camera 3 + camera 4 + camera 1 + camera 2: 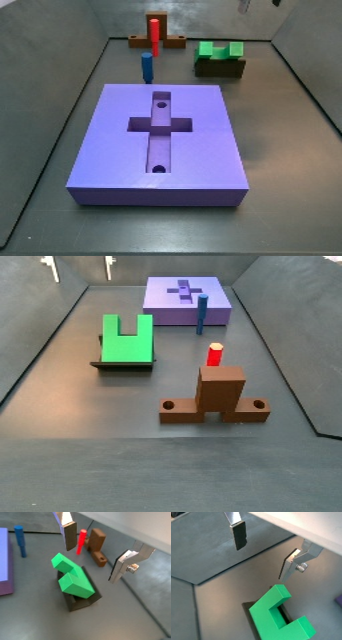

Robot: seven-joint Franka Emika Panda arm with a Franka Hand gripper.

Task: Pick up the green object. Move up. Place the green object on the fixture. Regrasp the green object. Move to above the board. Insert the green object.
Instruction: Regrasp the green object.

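The green object (72, 577) is a bright green U-shaped block resting on the dark fixture (84, 603). Both side views show it there (218, 50) (127, 340), with the fixture (122, 363) under it. My gripper (92, 563) is open and empty, and hangs above the block and apart from it. In a wrist view (261, 562) only bare floor lies between the fingers, and the block (272, 614) sits beyond the tips. In a side view the gripper (80, 270) is high at the frame's edge. The purple board (120, 150) with its cross slot lies apart from the fixture.
A blue peg (146, 66) stands by the board's edge. A red peg (214, 354) stands beside a brown base (214, 398) near the fixture, and both show in a wrist view (81, 541) (98, 543). Grey walls enclose the floor.
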